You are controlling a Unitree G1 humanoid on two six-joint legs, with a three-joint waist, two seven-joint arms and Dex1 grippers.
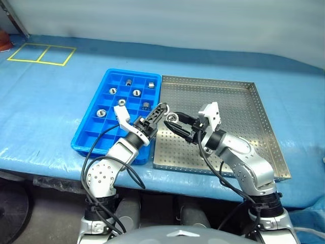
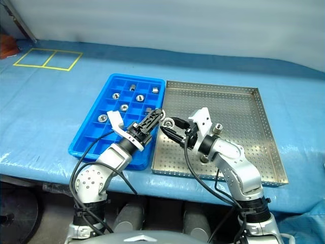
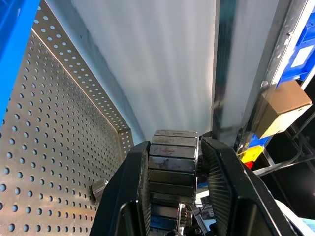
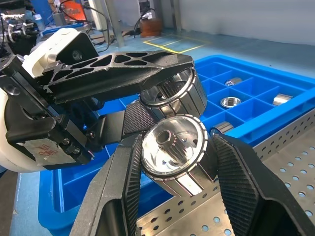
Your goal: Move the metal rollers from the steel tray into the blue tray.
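Lost the steel tray's point(image 1: 254, 117) floor beneath the right hand point(image 1: 173, 120), covered by that arm. Hid the blue tray's point(image 1: 86, 133) compartments just behind the left hand point(image 1: 161, 109) under its wrist and cable. Half concealed a small roller point(image 3: 97, 189) behind the left hand's finger point(image 3: 123, 196); too small to make out its hole.
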